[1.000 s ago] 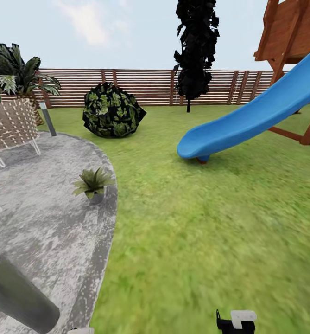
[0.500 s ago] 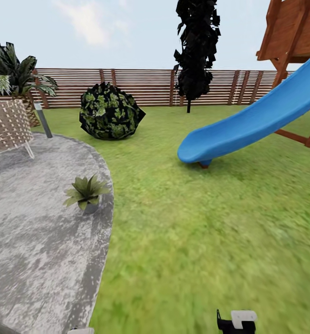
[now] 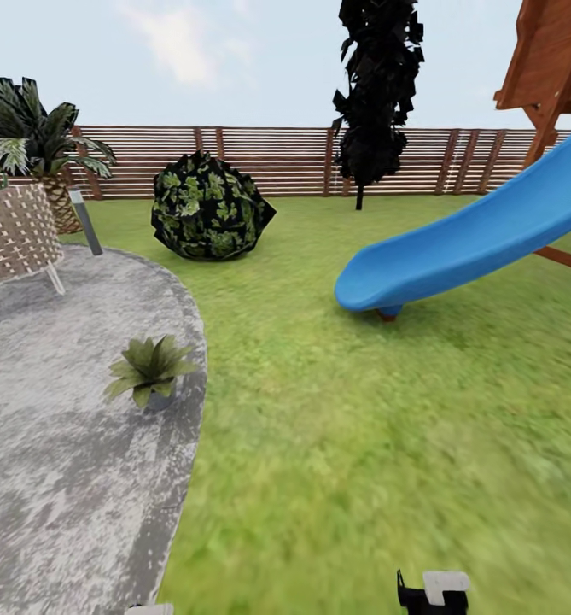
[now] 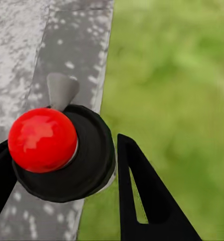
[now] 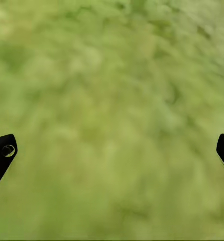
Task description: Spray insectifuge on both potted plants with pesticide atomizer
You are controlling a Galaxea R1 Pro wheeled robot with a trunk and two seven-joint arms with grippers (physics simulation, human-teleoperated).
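Observation:
In the left wrist view my left gripper (image 4: 62, 145) is shut on the pesticide atomizer (image 4: 87, 170), seen end on: a round black cap with a red knob and a grey spout, above the patio's edge. One potted plant (image 3: 148, 371), a low rosette of pointed green leaves, stands on the grey patio (image 3: 55, 444) near its border with the lawn, ahead and to the left. My right gripper (image 5: 112, 150) is open over bare grass, and a part of it shows at the bottom of the head view (image 3: 434, 594).
A blue slide (image 3: 464, 252) under a wooden play tower (image 3: 558, 68) stands ahead right. A round dark bush (image 3: 210, 207), a dark tree (image 3: 377, 94) and a slatted fence (image 3: 276, 161) are farther back. A wicker chair (image 3: 12, 235), a grey post (image 3: 86, 220) and a palm (image 3: 33, 137) are at the left.
The head view has shifted, so the plant sits lower and further left and the slide further right. The dark cylinder at the lower left a second ago has left the picture.

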